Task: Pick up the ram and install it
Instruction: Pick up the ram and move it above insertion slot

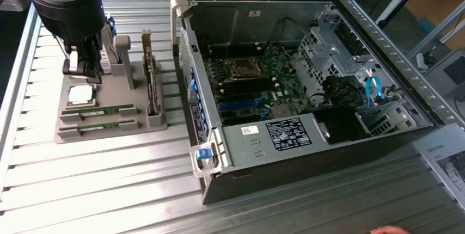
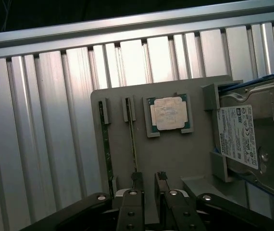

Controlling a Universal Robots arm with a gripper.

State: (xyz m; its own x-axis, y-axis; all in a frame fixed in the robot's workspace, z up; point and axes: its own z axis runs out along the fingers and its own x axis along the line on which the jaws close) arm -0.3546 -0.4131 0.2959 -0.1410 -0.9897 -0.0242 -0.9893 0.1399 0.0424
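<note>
The ram [image 2: 132, 142], a thin green stick on edge, lies just ahead of the claw [image 2: 149, 178], beside 1 fingertip; a 2nd identical stick [image 2: 109, 149] lies parallel alongside.

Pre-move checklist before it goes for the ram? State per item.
1. Fingers open, nothing held: ok.
2. Inner ram stick, nearer the processor, and outer ram stick lying in tray slots: ok.
3. Gripper centred over a stick: not ok; the inner one lines up with one finger, not the gap.
4. Case open, motherboard exposed: ok.
5. Free memory slot on the board: cannot tell.
</note>
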